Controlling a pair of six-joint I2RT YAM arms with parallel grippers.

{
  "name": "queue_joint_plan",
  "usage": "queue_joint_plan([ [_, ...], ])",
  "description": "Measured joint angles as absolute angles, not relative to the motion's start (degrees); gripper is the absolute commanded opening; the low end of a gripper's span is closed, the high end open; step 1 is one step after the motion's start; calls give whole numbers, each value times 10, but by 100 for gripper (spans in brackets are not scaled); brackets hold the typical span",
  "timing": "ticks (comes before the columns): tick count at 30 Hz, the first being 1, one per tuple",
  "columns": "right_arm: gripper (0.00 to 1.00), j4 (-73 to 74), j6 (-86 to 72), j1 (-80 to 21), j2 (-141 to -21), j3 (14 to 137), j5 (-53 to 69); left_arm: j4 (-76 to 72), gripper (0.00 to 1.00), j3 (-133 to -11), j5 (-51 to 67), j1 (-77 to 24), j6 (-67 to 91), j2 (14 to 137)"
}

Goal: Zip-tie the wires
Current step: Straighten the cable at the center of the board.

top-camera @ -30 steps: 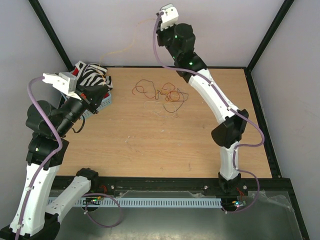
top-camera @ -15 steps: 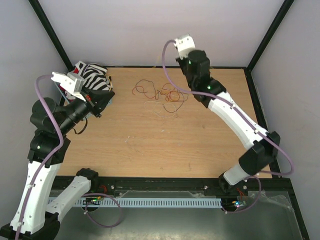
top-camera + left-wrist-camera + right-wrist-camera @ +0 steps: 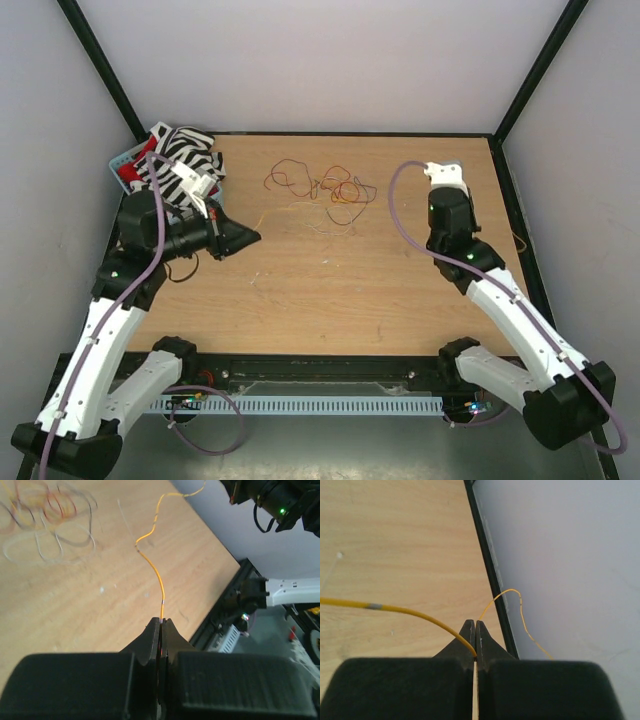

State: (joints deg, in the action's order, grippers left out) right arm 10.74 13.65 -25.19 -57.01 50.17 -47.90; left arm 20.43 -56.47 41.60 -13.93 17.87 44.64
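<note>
Top external view, items left to right.

1. Blue basket (image 3: pixel 120 161), upper left corner of the table (image 3: pixel 350 290), holding a zebra-striped cloth (image 3: pixel 185 150).
2. Left gripper (image 3: pixel 161 625), left of centre, high over the wood. Its jaws are pressed together on one orange strand (image 3: pixel 159 577), which rises wavy from the tips towards the upper right of the left wrist view.
3. Wires (image 3: pixel 322 187), a loose tangle of red, orange, dark and pale loops. They lie flat on the wood at upper centre, apart from both grippers.
4. Right gripper (image 3: pixel 475 630), right of centre near the table's right edge. Its jaws are clenched on the orange strand, which enters from the left of the right wrist view. A further length arcs past the tips over the black frame rail (image 3: pixel 487 565).
</note>
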Motion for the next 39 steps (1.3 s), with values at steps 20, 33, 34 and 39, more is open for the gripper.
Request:
queue_joint_plan([
  [20,0,179,47,-236,-733,426,-327,203,0,-349,393,-73,231,502],
  [33,49,184,73,-236,-872,433,-266,172,0,-346,348,-60,230,603],
  [34,54,187,76,-236,-872,435,-262,172,0,-347,346,-59,229,608],
  [39,72,199,87,-236,-841,438,-246,172,0,-347,347,-59,225,642],
])
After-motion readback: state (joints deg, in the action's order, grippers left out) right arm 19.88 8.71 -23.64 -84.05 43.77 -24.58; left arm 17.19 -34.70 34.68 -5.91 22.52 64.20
